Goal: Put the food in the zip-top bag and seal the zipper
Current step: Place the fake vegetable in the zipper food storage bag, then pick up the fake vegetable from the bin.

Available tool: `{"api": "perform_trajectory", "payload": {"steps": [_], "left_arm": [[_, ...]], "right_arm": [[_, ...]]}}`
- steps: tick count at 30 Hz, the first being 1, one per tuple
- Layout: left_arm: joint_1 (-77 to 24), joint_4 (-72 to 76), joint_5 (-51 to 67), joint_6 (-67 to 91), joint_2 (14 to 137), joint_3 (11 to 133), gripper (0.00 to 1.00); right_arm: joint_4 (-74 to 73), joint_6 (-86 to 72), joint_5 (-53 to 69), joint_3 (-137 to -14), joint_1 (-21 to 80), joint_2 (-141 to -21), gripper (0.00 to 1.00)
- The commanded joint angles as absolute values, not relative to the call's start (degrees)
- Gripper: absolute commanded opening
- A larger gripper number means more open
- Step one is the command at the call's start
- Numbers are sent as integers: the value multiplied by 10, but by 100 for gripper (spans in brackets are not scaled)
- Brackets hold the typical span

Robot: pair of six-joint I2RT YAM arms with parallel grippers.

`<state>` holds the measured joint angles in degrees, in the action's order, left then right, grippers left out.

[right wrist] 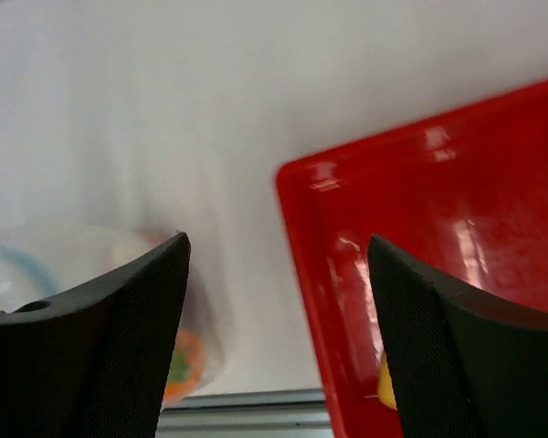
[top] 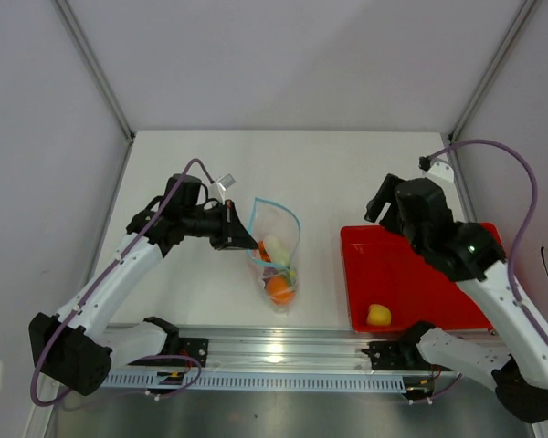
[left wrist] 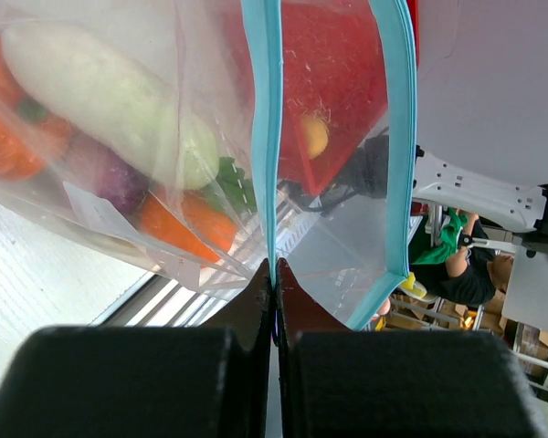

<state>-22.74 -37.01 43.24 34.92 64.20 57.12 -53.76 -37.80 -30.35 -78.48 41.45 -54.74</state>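
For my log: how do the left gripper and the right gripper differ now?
The left gripper is shut on the zipper; the right gripper is open and holds nothing. The left gripper is at the zip-top bag; the right gripper hovers over the red tray's corner. Both are black.

One zip-top bag near the middle of one table, with one zipper showing as two blue strips. Inside it: one white piece, one purple piece, at least two orange pieces (crowded plastic blurs any fuller tally). One red tray at the table's 4 o'clock, with one yellow piece at its 7 o'clock corner. Two grippers: one left gripper, one right gripper
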Motion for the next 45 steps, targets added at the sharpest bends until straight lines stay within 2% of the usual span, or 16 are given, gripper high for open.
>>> {"api": "perform_trajectory", "payload": {"steps": [1, 5, 6, 7, 14, 18, 23, 29, 38, 45], "left_arm": [[-229, -355, 439, 345, 642, 577, 1], [-230, -359, 439, 342, 642, 577, 1], [-229, -362, 439, 340, 642, 577, 1], [-229, -363, 438, 339, 641, 577, 1], [-229, -358, 438, 340, 642, 574, 1], [-229, -351, 440, 342, 646, 568, 1], [-229, -357, 442, 334, 651, 572, 1], [-229, -352, 445, 336, 657, 575, 1], [-229, -346, 449, 339, 661, 572, 1], [-229, -348, 448, 337, 663, 570, 1]], "right_arm": [[-617, -442, -250, -711, 312, -592, 80], [-623, -489, -209, -661, 234, -607, 83], [-625, -500, -197, -650, 225, -606, 89], [-629, -511, -193, -639, 207, -603, 99], [-677, -598, -154, -547, 175, -590, 99], [-648, -631, -89, -461, 174, -559, 95], [-656, -677, -78, -429, 182, -519, 91], [-656, -676, -53, -401, 188, -529, 88], [-638, -731, -50, -389, 306, -569, 88], [-623, -758, -34, -353, 343, -577, 88]]}}
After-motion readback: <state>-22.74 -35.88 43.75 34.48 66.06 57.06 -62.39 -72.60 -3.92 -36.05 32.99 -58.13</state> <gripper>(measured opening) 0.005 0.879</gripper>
